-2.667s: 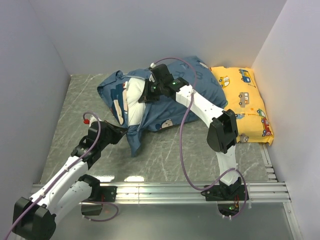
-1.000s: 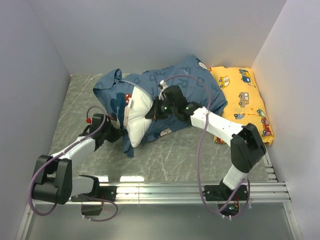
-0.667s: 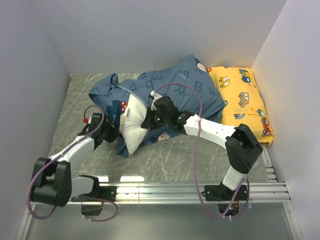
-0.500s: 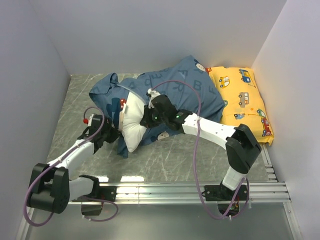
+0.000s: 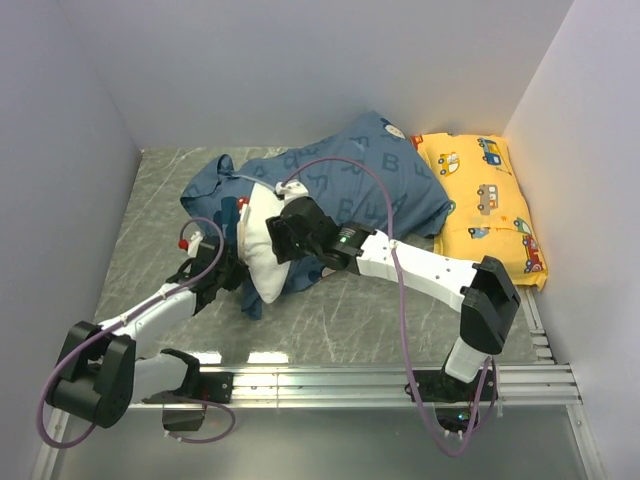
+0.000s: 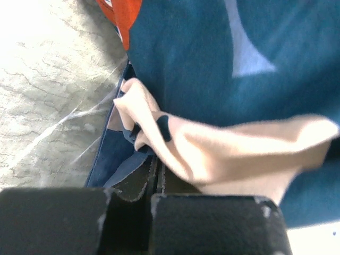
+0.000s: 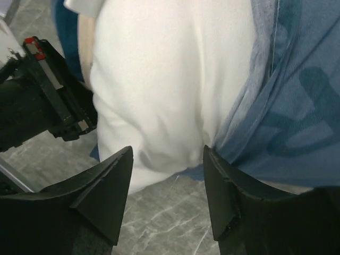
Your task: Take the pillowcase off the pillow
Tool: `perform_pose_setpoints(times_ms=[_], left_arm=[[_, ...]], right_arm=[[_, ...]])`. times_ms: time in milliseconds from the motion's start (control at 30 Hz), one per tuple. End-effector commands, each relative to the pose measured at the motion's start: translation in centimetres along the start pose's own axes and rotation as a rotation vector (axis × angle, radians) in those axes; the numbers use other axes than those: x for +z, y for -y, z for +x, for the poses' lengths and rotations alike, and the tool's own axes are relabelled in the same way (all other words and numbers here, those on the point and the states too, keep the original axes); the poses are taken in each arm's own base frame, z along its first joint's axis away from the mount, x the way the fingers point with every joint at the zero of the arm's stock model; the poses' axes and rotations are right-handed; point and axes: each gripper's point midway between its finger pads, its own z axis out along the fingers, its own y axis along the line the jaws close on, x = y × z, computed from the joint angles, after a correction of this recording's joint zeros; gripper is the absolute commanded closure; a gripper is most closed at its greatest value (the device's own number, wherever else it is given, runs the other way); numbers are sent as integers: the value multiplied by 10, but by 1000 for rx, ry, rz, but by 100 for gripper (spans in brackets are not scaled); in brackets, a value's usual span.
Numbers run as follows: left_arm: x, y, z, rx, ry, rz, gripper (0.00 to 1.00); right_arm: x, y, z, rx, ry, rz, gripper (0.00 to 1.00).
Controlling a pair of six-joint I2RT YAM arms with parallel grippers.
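The pillowcase [image 5: 370, 175], dusty blue with pale letters, covers most of the pillow, whose white end [image 5: 258, 250] sticks out of the opening at the left. My left gripper [image 5: 215, 272] is low beside that opening, shut on the pillowcase's blue edge [image 6: 119, 164]; blue cloth [image 6: 212, 53] and a cream fold [image 6: 228, 154] fill its view. My right gripper [image 5: 272, 235] hovers over the bare pillow end, open. Its fingertips [image 7: 168, 150] straddle the white pillow [image 7: 170, 79] without pinching it, and the pillowcase [image 7: 297, 106] is bunched to the right.
A yellow car-print pillow [image 5: 485, 205] lies against the right wall, touching the pillowcase's far end. White walls close in the left, back and right. A metal rail [image 5: 320, 378] runs along the near edge. The left arm [image 7: 37, 111] sits close to the pillow end.
My right gripper has opened and let go of the pillow, shifting nearer over its white end. The pillowcase and pillow have slid slightly left and nearer. The left gripper stays shut on the edge.
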Motion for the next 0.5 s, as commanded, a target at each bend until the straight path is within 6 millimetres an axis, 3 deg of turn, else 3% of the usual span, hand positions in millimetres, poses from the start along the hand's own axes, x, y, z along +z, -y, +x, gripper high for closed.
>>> perform_pose_setpoints(times_ms=[0, 67, 267, 367, 467], left_arm=[[-7, 25, -11, -25, 49, 104, 100], [-9, 26, -11, -21, 49, 107, 100], [-14, 24, -10, -26, 47, 116, 100], [-18, 21, -11, -25, 54, 108, 99], [-23, 18, -13, -21, 65, 103, 98]], right_arm=[[-29, -18, -47, -36, 140, 15, 36], [-31, -29, -59, -53, 160, 11, 34], [-2, -45, -67, -78, 164, 23, 25], [42, -34, -39, -93, 75, 93, 23], [69, -13, -10, -60, 6, 157, 23]])
